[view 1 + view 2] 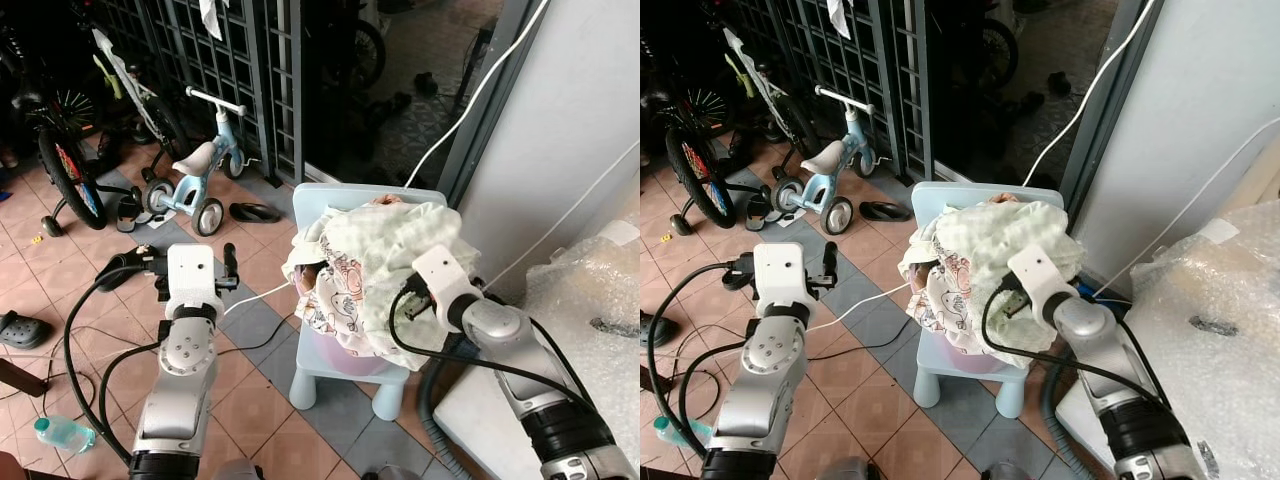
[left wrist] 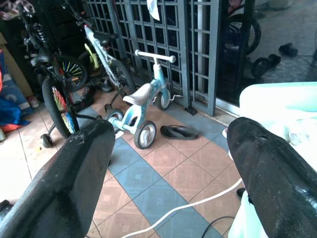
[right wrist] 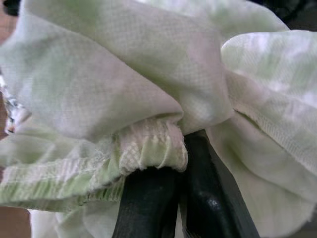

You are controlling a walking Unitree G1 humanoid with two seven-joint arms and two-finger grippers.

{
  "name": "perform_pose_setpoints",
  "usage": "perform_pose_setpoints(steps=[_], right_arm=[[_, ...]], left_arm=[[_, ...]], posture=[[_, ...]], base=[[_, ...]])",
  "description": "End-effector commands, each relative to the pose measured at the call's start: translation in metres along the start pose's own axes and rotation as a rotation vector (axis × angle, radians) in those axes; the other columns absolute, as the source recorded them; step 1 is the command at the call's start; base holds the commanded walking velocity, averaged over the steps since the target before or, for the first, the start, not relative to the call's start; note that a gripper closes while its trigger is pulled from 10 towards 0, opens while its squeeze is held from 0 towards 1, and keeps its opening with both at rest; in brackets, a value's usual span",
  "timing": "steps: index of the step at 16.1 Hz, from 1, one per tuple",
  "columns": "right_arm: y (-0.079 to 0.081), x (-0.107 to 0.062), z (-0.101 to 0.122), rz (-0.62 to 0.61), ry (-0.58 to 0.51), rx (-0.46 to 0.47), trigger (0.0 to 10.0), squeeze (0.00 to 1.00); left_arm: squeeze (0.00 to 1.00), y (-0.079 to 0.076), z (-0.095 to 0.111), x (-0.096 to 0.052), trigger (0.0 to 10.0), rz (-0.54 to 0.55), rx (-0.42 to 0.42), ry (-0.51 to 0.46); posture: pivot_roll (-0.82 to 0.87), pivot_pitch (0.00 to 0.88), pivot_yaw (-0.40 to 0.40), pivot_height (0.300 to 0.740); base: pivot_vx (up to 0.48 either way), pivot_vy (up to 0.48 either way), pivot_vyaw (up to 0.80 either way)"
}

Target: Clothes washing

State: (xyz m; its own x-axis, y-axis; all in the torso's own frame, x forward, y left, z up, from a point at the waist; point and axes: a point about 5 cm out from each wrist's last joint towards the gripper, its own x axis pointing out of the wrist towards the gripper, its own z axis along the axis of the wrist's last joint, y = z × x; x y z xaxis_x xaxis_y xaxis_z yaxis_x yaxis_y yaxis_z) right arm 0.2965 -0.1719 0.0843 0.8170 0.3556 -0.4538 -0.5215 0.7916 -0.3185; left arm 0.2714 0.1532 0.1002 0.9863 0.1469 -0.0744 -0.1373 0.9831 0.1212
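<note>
Off to the left, the left gripper (image 1: 190,262) hangs with fingers spread wide around nothing; the clothes pile (image 1: 372,262) lies well off its right finger. Right gripper (image 3: 174,163) is nearer, fingers pinched on the pale green garment (image 3: 124,84), elastic hem bunched at the tips. Looks like open room above the blue chair (image 1: 340,196) to lift.

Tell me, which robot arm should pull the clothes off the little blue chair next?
The right. Its gripper is already pinched shut on the green checked cloth atop the clothes pile on the chair. The left gripper hangs open over the floor beside the chair, touching nothing.
</note>
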Motion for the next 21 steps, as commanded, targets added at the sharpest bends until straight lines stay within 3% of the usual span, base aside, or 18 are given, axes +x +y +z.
perform_pose_setpoints(steps=[1, 2, 3, 4, 7, 8, 11, 13, 18, 21], right_arm=[[0.012, 0.000, 0.008, 0.107, -0.046, -0.005, 10.0, 0.00], [0.021, -0.002, 0.011, 0.196, -0.067, -0.001, 10.0, 0.00], [0.021, -0.002, 0.011, 0.196, -0.067, -0.001, 10.0, 0.00], [0.037, -0.010, 0.016, 0.372, -0.103, 0.007, 10.0, 0.00], [0.040, -0.014, 0.021, 0.427, -0.147, 0.033, 10.0, 0.00], [0.025, -0.012, 0.039, 0.300, -0.274, 0.069, 10.0, 0.00], [-0.007, -0.014, 0.082, 0.046, -0.490, 0.167, 10.0, 0.00], [-0.025, -0.022, 0.114, -0.091, -0.631, 0.177, 10.0, 0.00], [-0.047, -0.035, 0.166, -0.215, -0.805, 0.218, 10.0, 0.00], [-0.049, -0.032, 0.165, -0.223, -0.803, 0.229, 10.0, 0.00]], left_arm=[[0.00, 0.001, 0.001, -0.002, 10.0, -0.005, 0.001, 0.003], [0.00, 0.002, 0.001, -0.002, 10.0, -0.006, 0.000, 0.006], [0.00, 0.002, 0.001, -0.002, 10.0, -0.006, 0.000, 0.006], [0.00, 0.002, 0.000, -0.002, 10.0, -0.006, -0.002, 0.009], [0.00, 0.002, 0.000, -0.002, 10.0, -0.006, 0.000, 0.011], [0.00, 0.002, 0.001, -0.001, 10.0, -0.007, 0.005, 0.007], [0.00, 0.003, 0.004, 0.002, 10.0, -0.004, 0.014, -0.002], [0.00, 0.002, 0.006, 0.004, 10.0, -0.004, 0.016, -0.008], [0.00, -0.002, 0.008, 0.008, 10.0, -0.009, 0.015, -0.022], [0.00, -0.002, 0.009, 0.010, 10.0, 0.009, 0.010, -0.032]], posture=[[0.02, 0.000, 0.011, 0.740], [0.02, 0.000, 0.011, 0.740], [0.02, 0.000, 0.011, 0.740], [0.02, 0.000, 0.010, 0.740], [0.02, 0.000, 0.010, 0.740], [0.01, 0.000, 0.015, 0.740], [0.01, 0.000, 0.020, 0.740], [0.00, 0.000, 0.023, 0.740], [0.00, 0.000, 0.020, 0.740], [0.00, 0.000, 0.014, 0.740]], base=[[0.000, 0.000, 0.00], [0.000, 0.000, 0.00], [0.000, 0.000, 0.00], [0.000, 0.000, 0.00], [0.000, 0.000, 0.00], [0.000, 0.000, 0.00], [0.000, 0.000, 0.00], [0.000, 0.000, 0.00], [0.000, 0.000, -0.34], [0.000, 0.000, -0.77]])
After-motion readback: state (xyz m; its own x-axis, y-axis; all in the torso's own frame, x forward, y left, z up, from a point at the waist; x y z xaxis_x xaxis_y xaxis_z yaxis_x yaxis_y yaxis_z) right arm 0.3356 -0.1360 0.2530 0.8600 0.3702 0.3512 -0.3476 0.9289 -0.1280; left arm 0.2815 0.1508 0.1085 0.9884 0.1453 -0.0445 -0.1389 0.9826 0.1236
